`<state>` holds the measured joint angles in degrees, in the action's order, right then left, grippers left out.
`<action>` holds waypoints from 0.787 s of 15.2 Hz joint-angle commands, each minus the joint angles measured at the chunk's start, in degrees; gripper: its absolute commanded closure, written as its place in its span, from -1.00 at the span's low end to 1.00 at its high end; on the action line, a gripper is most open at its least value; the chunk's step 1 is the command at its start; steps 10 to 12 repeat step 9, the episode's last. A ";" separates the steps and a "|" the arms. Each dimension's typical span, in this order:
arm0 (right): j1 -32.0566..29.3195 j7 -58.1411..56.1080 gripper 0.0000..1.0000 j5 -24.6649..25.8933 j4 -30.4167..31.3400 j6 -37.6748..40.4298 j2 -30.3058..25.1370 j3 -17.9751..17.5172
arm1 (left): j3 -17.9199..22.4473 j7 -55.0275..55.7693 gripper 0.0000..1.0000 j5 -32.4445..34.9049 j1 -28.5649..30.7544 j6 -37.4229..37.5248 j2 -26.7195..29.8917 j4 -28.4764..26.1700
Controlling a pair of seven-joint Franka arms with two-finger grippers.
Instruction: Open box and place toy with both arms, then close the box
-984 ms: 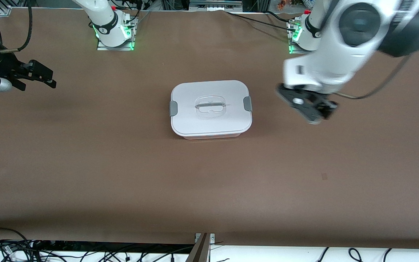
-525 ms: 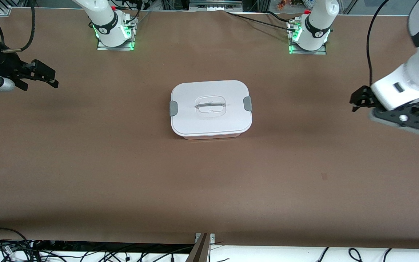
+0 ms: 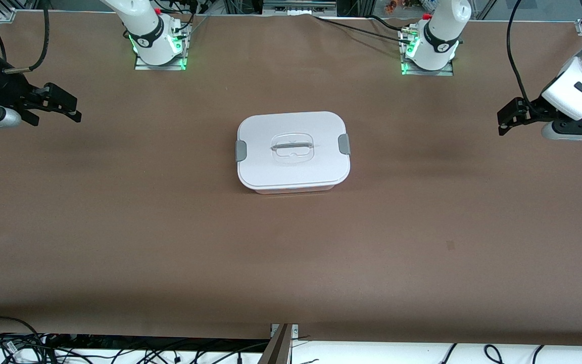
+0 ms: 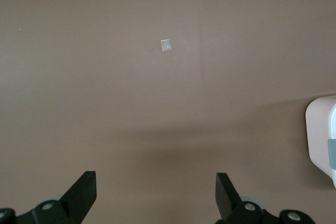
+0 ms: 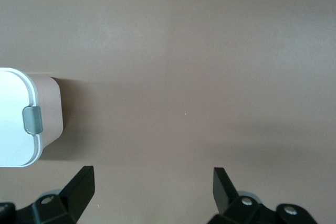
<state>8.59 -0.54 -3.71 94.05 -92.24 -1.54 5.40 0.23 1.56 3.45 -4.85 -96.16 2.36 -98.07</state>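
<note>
The box (image 3: 292, 150) stands in the middle of the table with its white lid on and a grey clip (image 3: 343, 144) at each end. The toy is out of view. My left gripper (image 3: 502, 122) is open and empty over bare table at the left arm's end, well apart from the box. My right gripper (image 3: 75, 111) is open and empty over the right arm's end. The left wrist view shows open fingers (image 4: 156, 182) over bare table and an edge of the box (image 4: 317, 135). The right wrist view shows open fingers (image 5: 152, 179) and the box's end with its clip (image 5: 32, 120).
The brown table (image 3: 170, 242) is bare round the box. A small pale mark (image 3: 450, 245) lies on it nearer the front camera toward the left arm's end, and shows in the left wrist view (image 4: 166, 45). Cables lie along the table's edges.
My left arm has swung away from beside the box out to the left arm's end of the table. My right gripper has barely moved. The box has not moved.
</note>
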 commanded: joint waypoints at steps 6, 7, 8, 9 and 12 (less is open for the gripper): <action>-0.50 0.01 -1.00 0.72 0.79 0.30 -0.83 -0.57 | -0.05 0.90 -1.00 -0.90 -0.68 0.01 -0.42 0.51; -0.50 0.01 -1.00 0.72 0.79 0.30 -0.83 -0.57 | -0.05 0.99 -1.00 -0.90 -0.68 0.01 -0.42 0.51; -0.50 -0.07 -1.00 0.72 0.79 0.30 -0.83 -0.57 | -0.05 0.99 -1.00 -0.90 -0.77 -0.08 -0.51 0.59; -0.50 -0.08 -1.00 0.72 0.79 0.30 -0.83 -0.57 | -0.05 1.08 -1.00 -0.90 -0.77 -0.08 -0.86 0.86; -0.50 -0.08 -1.00 0.72 0.79 0.30 -0.83 -0.57 | -0.05 1.08 -1.00 -0.90 -0.77 -0.08 -0.86 0.86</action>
